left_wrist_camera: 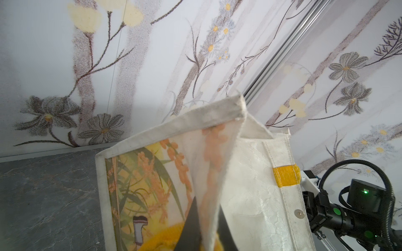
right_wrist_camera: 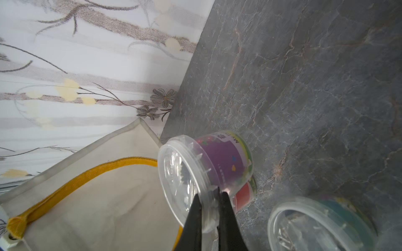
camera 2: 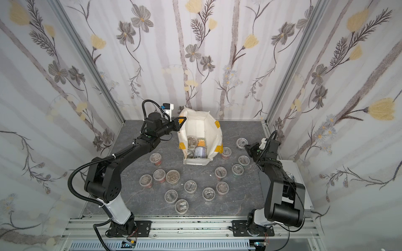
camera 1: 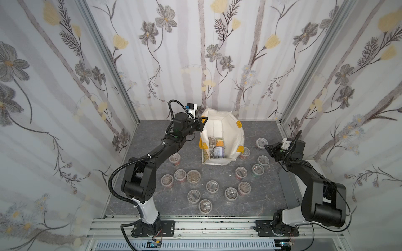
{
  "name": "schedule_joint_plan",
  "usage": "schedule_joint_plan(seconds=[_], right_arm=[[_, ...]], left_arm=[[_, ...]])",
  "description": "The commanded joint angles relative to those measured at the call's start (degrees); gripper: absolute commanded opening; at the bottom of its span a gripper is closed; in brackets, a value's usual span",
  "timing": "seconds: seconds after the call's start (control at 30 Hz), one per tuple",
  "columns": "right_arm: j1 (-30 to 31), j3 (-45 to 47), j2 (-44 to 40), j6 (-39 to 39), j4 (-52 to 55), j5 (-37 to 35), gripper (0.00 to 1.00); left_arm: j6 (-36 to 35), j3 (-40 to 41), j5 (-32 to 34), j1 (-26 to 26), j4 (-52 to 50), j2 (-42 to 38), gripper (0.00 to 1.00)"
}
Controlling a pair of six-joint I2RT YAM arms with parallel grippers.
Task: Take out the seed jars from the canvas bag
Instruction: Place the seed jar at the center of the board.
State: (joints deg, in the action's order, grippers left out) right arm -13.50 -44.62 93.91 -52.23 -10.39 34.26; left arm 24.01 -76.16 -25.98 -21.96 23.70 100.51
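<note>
The left gripper (camera 1: 203, 123) pinches the rim of the limp canvas bag (camera 1: 227, 128) by the far edge of the bench (camera 1: 261, 202), at least 3 seed jars (camera 1: 212, 141) inside, while the right gripper (right_wrist_camera: 210, 195) nips the lid lip of a probably light, slick purple-banded jar (right_wrist_camera: 221, 160).

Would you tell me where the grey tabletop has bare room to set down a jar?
Bare grey marbled tabletop: the front right strip by the rail, and the back right corner beside the cream canvas bag. Crowded: small clear plastic seed jars fill front centre.
</note>
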Motion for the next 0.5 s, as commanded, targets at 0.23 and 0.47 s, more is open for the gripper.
schedule_joint_plan(seconds=[0.23,0.47], right_arm=[[2.5,-3.4,10.8,1.0,-7.9,-3.4,0.11],[2.8,-5.6,15.1,2.0,-6.4,-5.1,0.20]], left_arm=[[-0.7,0.3,-1.6,0.1,2.9,-1.7,0.00],[-0.5,-0.2,-1.9,0.1,2.5,-1.9,0.00]])
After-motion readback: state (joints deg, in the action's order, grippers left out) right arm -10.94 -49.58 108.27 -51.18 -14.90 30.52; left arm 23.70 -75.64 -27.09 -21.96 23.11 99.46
